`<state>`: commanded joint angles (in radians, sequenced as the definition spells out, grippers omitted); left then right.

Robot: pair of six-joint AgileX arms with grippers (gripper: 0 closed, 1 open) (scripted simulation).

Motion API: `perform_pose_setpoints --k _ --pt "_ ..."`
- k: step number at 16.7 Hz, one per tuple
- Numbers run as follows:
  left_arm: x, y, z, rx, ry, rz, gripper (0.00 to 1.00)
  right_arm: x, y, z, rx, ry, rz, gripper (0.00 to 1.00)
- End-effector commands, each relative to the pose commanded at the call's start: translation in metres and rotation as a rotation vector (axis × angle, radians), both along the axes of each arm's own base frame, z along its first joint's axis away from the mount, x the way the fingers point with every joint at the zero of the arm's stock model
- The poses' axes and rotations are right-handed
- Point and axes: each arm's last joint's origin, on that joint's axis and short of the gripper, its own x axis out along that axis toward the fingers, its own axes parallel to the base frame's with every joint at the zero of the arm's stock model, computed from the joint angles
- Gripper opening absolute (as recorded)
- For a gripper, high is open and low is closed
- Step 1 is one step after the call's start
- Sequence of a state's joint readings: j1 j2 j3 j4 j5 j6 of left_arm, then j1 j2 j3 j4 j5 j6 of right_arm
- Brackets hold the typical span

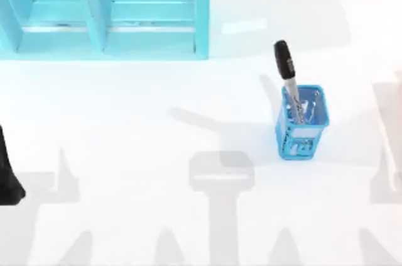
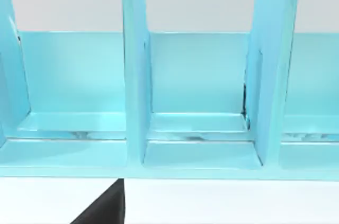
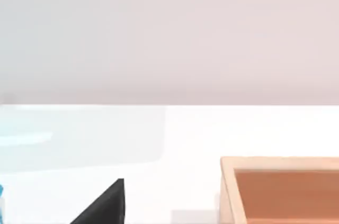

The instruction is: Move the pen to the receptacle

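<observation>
The pen point(image 1: 286, 68), with a thick black cap and a grey-white barrel, stands in a small blue mesh cup point(image 1: 303, 129), an open-topped receptacle at the right of the table. Its cap end leans up and toward the back left, above the cup's rim, and its lower end is inside the mesh. Nothing holds it. My left arm point(image 1: 9, 171) is parked at the table's left edge, far from the cup. A black piece of my left gripper point(image 2: 104, 207) shows in the left wrist view, and one of my right gripper point(image 3: 104, 207) in the right wrist view.
A turquoise shelf unit point(image 1: 103, 11) with upright dividers point(image 2: 135, 75) stands at the back left. A shallow wooden box point(image 3: 280, 189) lies on the white table ahead of my right wrist. Open table spreads between the shelf and the cup.
</observation>
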<state>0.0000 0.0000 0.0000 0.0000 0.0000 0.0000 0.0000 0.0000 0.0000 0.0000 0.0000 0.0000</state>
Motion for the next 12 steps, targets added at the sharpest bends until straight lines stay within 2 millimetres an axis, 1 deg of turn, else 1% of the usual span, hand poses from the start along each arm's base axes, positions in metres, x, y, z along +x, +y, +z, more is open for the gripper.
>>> perform_pose_setpoints --k 3,7,10,12 --pt "0.000 0.000 0.000 0.000 0.000 0.000 1.00 0.000 0.000 0.002 -0.003 0.005 0.007 1.00" --pt "0.000 0.000 0.000 0.000 0.000 0.000 1.00 0.007 0.004 0.018 -0.037 0.068 0.096 1.00" --pt "0.000 0.000 0.000 0.000 0.000 0.000 1.00 0.023 0.009 0.035 -0.072 0.165 0.216 1.00" --pt "0.000 0.000 0.000 0.000 0.000 0.000 1.00 0.042 0.014 0.045 -0.092 0.242 0.312 1.00"
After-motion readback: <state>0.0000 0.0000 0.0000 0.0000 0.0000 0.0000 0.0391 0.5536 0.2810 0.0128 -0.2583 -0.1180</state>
